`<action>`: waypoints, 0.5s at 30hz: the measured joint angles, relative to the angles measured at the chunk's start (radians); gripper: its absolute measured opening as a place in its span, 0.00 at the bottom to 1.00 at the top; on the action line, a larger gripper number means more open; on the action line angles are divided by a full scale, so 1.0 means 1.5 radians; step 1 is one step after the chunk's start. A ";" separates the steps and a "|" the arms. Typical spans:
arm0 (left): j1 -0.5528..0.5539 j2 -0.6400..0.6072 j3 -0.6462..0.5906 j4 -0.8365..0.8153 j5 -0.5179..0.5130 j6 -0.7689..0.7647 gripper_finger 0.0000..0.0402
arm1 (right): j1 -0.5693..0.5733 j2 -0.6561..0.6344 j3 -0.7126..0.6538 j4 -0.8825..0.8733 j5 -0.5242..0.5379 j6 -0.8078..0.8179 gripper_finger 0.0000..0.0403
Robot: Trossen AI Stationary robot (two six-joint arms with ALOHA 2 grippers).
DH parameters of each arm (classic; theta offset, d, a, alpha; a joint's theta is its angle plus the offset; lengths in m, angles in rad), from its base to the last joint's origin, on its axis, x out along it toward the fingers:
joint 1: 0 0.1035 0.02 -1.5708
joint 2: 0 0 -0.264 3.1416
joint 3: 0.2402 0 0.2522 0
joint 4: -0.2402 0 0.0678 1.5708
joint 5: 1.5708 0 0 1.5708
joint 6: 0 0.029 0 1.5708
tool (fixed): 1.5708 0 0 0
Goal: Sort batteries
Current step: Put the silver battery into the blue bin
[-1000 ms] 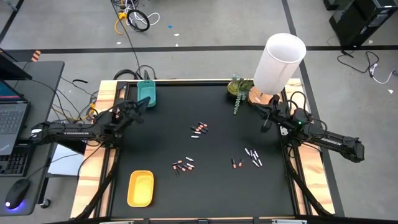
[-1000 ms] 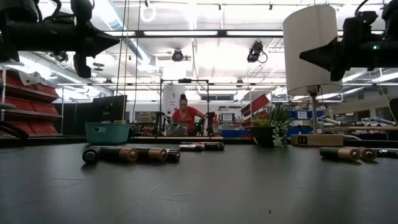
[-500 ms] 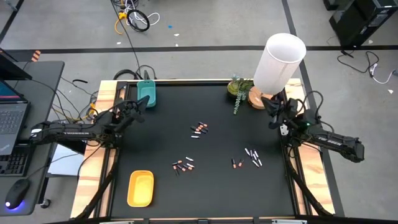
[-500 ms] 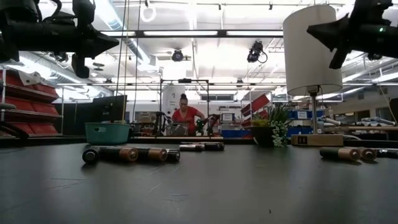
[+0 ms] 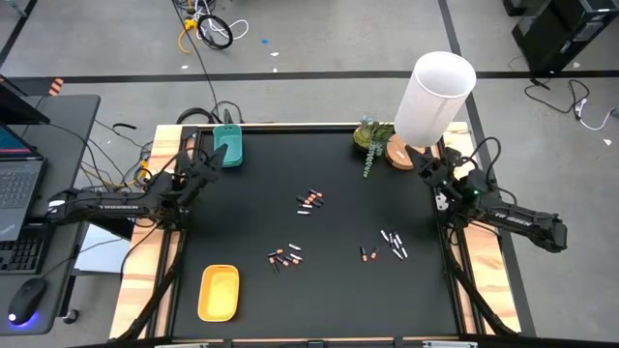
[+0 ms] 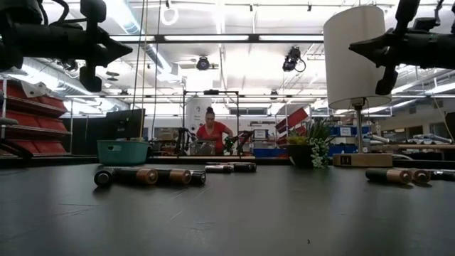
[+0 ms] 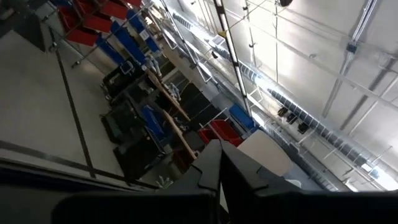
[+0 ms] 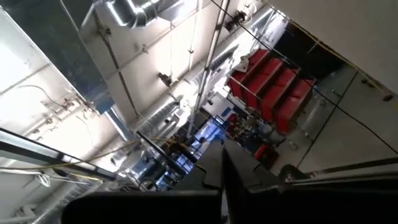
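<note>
Batteries lie on their sides in several small clusters on the black table: one near the middle (image 5: 309, 200), one nearer the front (image 5: 284, 257), one toward the right (image 5: 392, 244). In the low view they show as dark cylinders with copper ends (image 6: 146, 176). A teal tray (image 5: 228, 146) sits at the far left, a yellow oval tray (image 5: 219, 292) at the near left. My left gripper (image 5: 219, 155) hangs shut above the table's left edge, next to the teal tray. My right gripper (image 5: 420, 162) hangs shut above the far right corner. Both point slightly upward, holding nothing.
A white-shaded lamp (image 5: 433, 97) on a wooden base and a small potted plant (image 5: 370, 140) stand at the far right corner, close to my right gripper. A person (image 6: 210, 131) shows far behind the table in the low view.
My right gripper has rolled about its own axis and tipped upward, drawing back a little toward the table's right edge. My left gripper has rolled slightly in place. The batteries and trays have stayed where they were.
</note>
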 joint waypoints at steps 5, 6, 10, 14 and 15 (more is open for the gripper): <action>0.000 0.000 0.000 0.003 0.003 -0.033 0.05 | 0.001 0.000 0.000 0.043 -0.021 0.044 0.01; 0.000 0.000 0.000 0.003 0.011 -0.038 0.05 | 0.001 0.000 0.000 0.043 -0.021 0.052 0.01; 0.000 0.000 0.006 -0.017 0.063 -0.047 0.05 | 0.001 0.000 0.000 0.039 -0.025 0.078 0.01; 0.000 0.008 0.059 -0.122 0.091 -0.041 0.05 | -0.004 0.000 0.000 0.044 -0.025 0.144 0.00; 0.000 0.014 0.079 -0.151 0.100 -0.030 0.05 | -0.004 0.000 0.000 0.044 -0.027 0.162 0.00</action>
